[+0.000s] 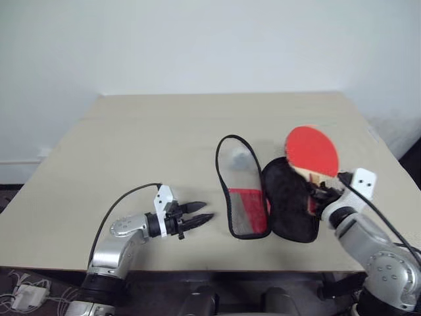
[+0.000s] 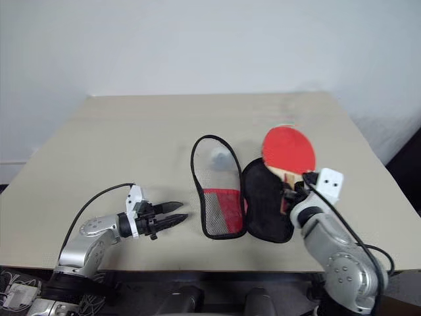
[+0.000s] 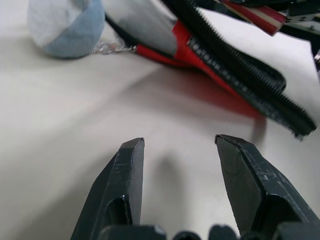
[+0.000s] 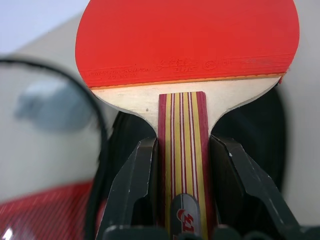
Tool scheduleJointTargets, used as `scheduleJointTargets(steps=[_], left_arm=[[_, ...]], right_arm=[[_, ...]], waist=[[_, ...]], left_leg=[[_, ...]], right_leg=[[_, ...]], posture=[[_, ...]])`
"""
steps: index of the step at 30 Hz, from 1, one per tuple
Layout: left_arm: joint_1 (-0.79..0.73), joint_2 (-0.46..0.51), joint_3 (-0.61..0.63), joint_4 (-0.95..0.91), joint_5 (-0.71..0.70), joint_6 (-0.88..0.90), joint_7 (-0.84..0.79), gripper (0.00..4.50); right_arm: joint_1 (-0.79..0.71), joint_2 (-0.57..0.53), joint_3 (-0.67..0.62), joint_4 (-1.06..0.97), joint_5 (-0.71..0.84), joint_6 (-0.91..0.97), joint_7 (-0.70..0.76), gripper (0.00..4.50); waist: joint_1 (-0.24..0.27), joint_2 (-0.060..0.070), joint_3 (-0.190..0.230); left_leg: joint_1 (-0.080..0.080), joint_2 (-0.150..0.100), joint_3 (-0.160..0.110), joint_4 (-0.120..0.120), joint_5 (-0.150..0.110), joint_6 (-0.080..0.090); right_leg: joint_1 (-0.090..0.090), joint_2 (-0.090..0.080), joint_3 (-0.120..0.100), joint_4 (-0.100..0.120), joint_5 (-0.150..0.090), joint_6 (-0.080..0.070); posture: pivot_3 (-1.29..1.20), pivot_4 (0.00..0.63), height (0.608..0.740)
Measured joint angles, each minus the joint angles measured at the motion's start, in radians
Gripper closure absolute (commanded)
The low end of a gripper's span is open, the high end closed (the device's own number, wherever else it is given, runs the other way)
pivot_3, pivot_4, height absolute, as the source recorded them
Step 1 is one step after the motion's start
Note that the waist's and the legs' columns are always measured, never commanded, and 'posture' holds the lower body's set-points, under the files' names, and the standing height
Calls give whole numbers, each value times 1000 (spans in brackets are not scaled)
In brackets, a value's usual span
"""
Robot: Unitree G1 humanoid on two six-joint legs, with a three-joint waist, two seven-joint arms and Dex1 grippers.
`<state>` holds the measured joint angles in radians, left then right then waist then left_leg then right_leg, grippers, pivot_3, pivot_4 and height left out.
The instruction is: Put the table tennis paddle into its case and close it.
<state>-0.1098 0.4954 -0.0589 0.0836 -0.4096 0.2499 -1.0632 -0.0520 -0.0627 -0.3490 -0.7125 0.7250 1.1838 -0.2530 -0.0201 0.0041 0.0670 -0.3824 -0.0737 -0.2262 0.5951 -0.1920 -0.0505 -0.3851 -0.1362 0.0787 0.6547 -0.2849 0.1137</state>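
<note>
The table tennis paddle (image 1: 312, 150) is held by its striped wooden handle in the right gripper (image 4: 182, 165), jaws clamped on either side of the handle, with the red face lifted above the far right part of the counter (image 1: 131, 138). Just below and beside it lies the case (image 1: 266, 197), unzipped and spread flat, its black-lined half under the paddle and the mesh-and-red half toward the left. The left gripper (image 1: 197, 216) rests low over the counter near the case's left side, jaws apart and holding nothing.

The step in hand looks like lowering the paddle onto the black lining. To do it well, the round face should line up with the rounded end of that half and the handle with the narrow end, kept flat so the edge does not catch the raised zip rim. The free gripper could steady the near flap.

A small grey lump (image 3: 65, 25) sits at the far end of the open flap, close to the rim. The counter's right edge is near the paddle; broad bare surface lies left and beyond.
</note>
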Motion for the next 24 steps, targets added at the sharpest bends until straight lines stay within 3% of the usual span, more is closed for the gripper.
scheduleJointTargets(steps=[10, 24], left_arm=[[2, 6, 5, 41, 4, -38, -29, 2118], [1, 6, 5, 81, 8, -66, -31, 2118]], right_arm=[[104, 8, 92, 2, -71, 17, -22, 3337], [98, -4, 148, 22, -154, 16, 18, 3337]], waist=[[-2, 0, 0], [-3, -1, -1]], left_leg=[[0, 1, 1, 0, 0, 0], [0, 1, 1, 0, 0, 0]], right_leg=[[-2, 0, 0, 2, 0, 0], [-2, 1, 0, 2, 0, 0]], posture=[[0, 0, 740], [0, 0, 740]])
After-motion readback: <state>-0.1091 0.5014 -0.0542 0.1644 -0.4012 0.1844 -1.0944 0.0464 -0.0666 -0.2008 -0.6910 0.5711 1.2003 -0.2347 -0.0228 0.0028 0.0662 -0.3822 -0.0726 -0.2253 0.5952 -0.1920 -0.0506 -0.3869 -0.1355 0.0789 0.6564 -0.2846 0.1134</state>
